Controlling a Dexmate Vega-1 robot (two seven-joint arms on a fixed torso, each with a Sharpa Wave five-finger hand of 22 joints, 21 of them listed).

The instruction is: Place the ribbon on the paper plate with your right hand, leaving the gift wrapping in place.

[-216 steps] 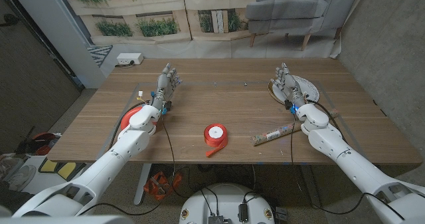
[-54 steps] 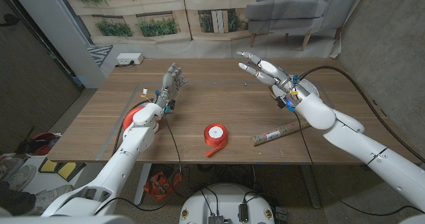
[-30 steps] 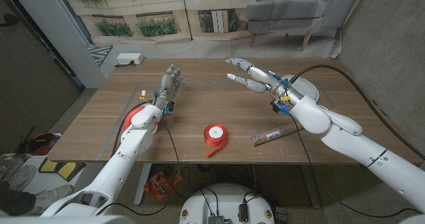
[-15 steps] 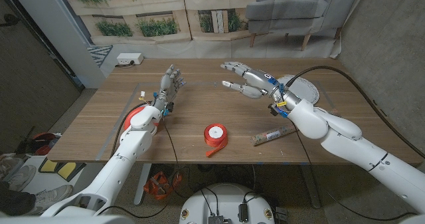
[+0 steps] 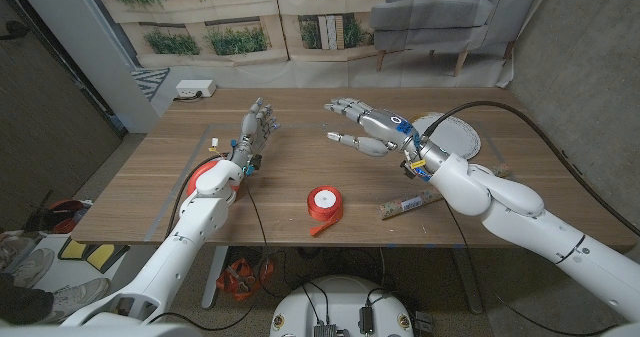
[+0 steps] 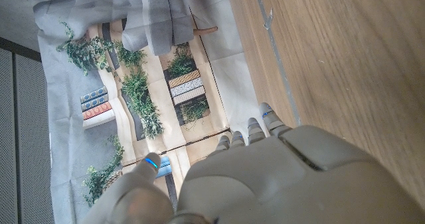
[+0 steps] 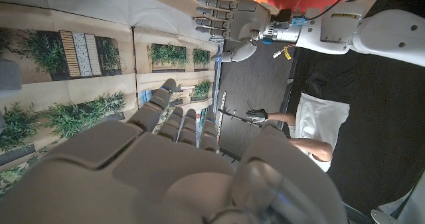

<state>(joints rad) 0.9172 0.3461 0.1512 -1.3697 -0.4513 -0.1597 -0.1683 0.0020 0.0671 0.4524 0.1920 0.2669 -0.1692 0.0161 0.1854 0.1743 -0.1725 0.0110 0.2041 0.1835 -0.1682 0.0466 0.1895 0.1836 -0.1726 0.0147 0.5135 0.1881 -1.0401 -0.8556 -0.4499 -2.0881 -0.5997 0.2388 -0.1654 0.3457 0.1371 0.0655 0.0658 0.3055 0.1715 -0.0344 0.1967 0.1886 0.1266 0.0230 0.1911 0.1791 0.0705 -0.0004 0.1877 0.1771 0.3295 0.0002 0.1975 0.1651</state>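
A red ribbon spool with a white core lies near the table's front edge, a loose red tail trailing toward the front. A roll of gift wrapping lies to its right. The white paper plate sits at the back right. My right hand hovers open above the table's middle, fingers spread and pointing left, behind and above the spool. My left hand hovers above the table at the left, fingers up and apart, holding nothing. In the right wrist view my right hand shows with the left hand beyond it.
A white power strip lies at the table's back left corner. An orange-red object sits below the table's left edge. Cables run along both arms. A person shows at the edge of the right wrist view.
My right hand rose from beside the paper plate and swung left across the table, now hovering over the middle. The left hand, ribbon and gift wrapping have stayed put.
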